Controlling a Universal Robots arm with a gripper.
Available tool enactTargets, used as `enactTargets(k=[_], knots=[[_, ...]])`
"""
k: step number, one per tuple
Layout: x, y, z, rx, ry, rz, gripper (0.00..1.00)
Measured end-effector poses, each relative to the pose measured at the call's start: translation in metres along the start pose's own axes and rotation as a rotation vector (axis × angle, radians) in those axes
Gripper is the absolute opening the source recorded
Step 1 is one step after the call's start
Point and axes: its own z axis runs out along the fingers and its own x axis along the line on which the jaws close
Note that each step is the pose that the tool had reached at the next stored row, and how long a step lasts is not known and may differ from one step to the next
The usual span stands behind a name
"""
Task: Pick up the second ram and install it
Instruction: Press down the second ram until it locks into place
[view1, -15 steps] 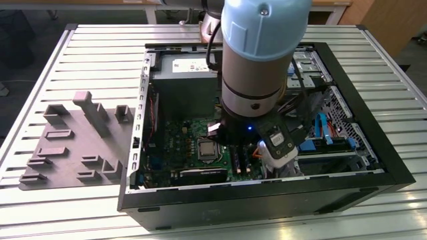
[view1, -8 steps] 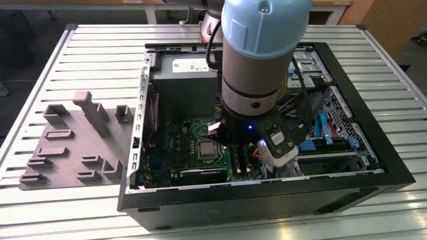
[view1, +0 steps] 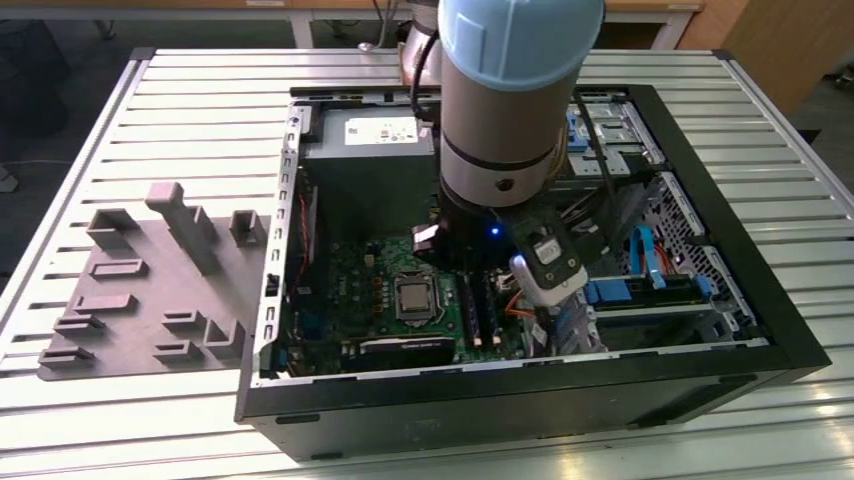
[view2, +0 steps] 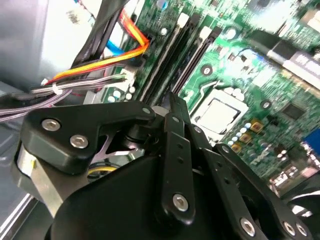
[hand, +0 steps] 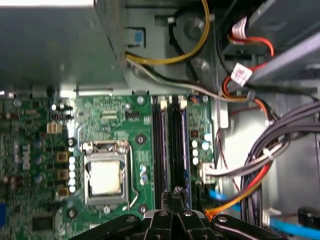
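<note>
Open computer case (view1: 798, 352) lying on a slatted metal table (view1: 200, 100), with a light grey moulded tray (view1: 80, 366) just beside it on the exterior view's left. Robot arm (view1: 514, 100) reaching down into the case, over the green motherboard (hand: 135, 125).

Gripper (hand: 172, 196) low over the memory slot rails (hand: 170, 145), next to the processor socket (hand: 105, 177). Fingers pressed together in both wrist views, with nothing visible pinched between them. Fingertips (view2: 173, 100) sitting right on the line of the rails; contact or a small gap, impossible to tell.

Second ram (hand: 175, 142) seemingly seated in the rail directly under the fingertips: a thin dark strip running away from the tips toward the white end clips (hand: 182, 102), hard to separate from the black rail itself. Another dark strip just beside it in the neighbouring rail.

Orange, yellow and grey cables (view2: 110, 60) bundled on the far side of the rails from the socket, clear of the fingers. Grey power supply (view1: 367, 160) at the end of the case beyond the board.
</note>
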Motion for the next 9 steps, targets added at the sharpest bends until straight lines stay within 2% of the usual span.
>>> enactTargets(k=[3, 9], knots=[[0.0004, 0.0071, 0.0006, -0.0002, -0.0001, 0.0, 0.11], [0.0004, 0.0082, 0.0007, -0.0001, 0.0, 0.0, 0.11]])
